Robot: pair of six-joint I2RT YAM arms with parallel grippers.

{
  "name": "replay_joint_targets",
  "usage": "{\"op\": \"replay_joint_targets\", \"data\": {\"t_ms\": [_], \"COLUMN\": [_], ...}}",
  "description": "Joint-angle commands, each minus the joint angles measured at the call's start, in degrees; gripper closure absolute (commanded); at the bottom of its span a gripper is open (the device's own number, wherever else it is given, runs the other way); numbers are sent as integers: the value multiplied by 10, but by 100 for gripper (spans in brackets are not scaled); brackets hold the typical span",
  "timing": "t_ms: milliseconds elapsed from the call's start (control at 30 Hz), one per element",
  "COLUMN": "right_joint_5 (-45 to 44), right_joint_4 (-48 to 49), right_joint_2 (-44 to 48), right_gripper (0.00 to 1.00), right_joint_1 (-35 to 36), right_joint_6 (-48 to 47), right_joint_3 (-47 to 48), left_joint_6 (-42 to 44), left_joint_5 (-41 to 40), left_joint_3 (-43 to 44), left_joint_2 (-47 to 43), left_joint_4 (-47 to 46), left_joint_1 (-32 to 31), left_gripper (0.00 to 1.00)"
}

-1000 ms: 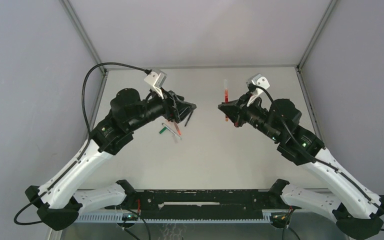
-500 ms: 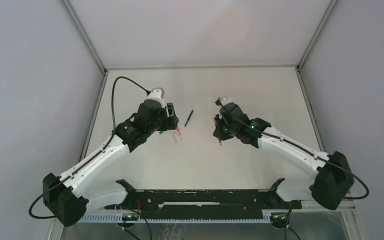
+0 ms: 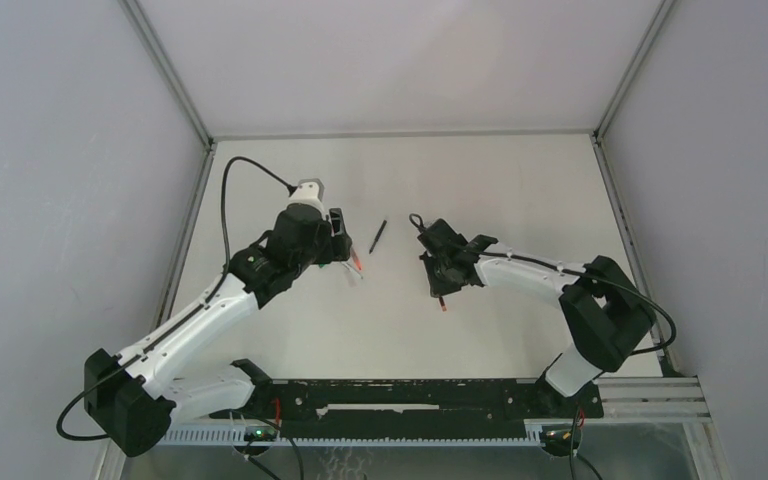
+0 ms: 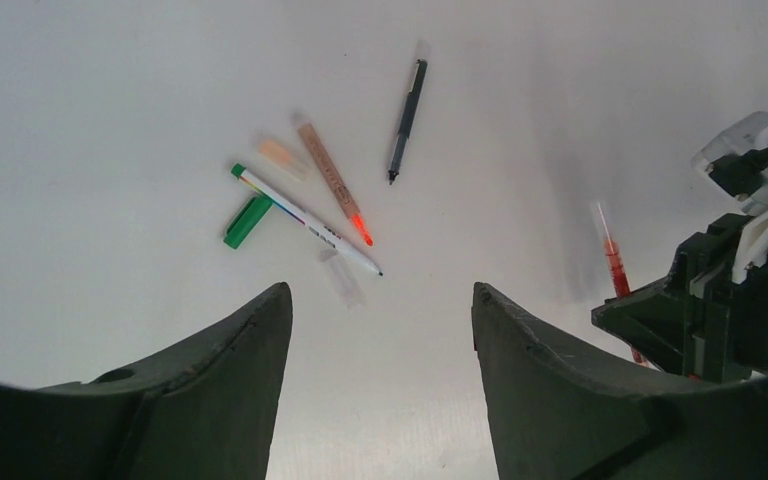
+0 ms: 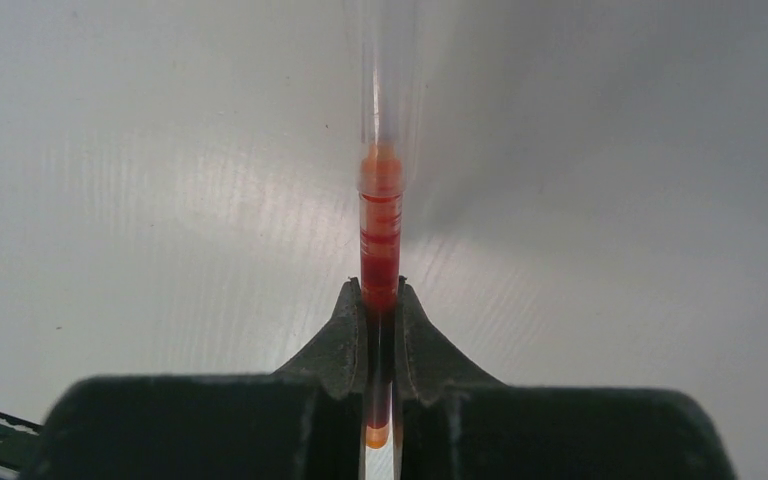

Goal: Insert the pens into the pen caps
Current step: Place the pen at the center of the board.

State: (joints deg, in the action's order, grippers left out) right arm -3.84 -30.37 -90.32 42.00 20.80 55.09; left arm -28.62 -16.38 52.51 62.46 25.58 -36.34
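**A:** Where is the red pen?

**B:** The red pen [image 5: 381, 230] is pinched low on its barrel by my right end effector [image 5: 381, 300]. The jaws are narrowed right down onto it, and the pen stands off the surface [image 4: 110, 100] to the right of the others. Its far end looks pale and blurred, and that is its clear cap.

**A:** And the rest?

**B:** They lie in a loose group under my left end effector [image 4: 380, 300], which hangs wide and holds nothing. The green pen [image 4: 305, 220] lies with the green cap [image 4: 248, 221] just beside its back end. The orange-tipped pen [image 4: 332, 180] lies close alongside, and a pale cap [image 4: 282, 157] is near that one. The black pen [image 4: 407, 120] lies a little apart.

**A:** So which step is this?

**B:** I judge it to be one pen in hand, already capped and being set down.

**A:** What does the next move need?

**B:** My right jaws should open and leave the capped red pen on the table. The red pen is already in its cap and needs no more lining up.
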Motion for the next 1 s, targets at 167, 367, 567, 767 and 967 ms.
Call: {"op": "replay_joint_targets", "data": {"t_ms": [167, 367, 567, 767, 967], "right_joint_5": [20, 26, 29, 53, 75], "right_joint_4": [18, 13, 8, 6, 23], "right_joint_2": [-31, -33, -25, 16, 102], "right_gripper": [87, 76, 71, 66, 60], "right_joint_1": [-3, -3, -3, -4, -7], "right_joint_6": [-13, -21, -26, -28, -37], "right_joint_3": [-12, -17, -17, -17, -17], "left_joint_6": [-22, -29, -30, -28, -25], "left_joint_5": [-21, -23, -26, -29, -27], "left_joint_3": [-16, -23, -23, -30, -24], "left_joint_2": [-16, -13, -10, -11, 4], "left_joint_4": [-18, -25, -27, -27, -34], "left_joint_1": [3, 4, 4, 5, 12], "left_gripper": [30, 30, 30, 30, 29]}}
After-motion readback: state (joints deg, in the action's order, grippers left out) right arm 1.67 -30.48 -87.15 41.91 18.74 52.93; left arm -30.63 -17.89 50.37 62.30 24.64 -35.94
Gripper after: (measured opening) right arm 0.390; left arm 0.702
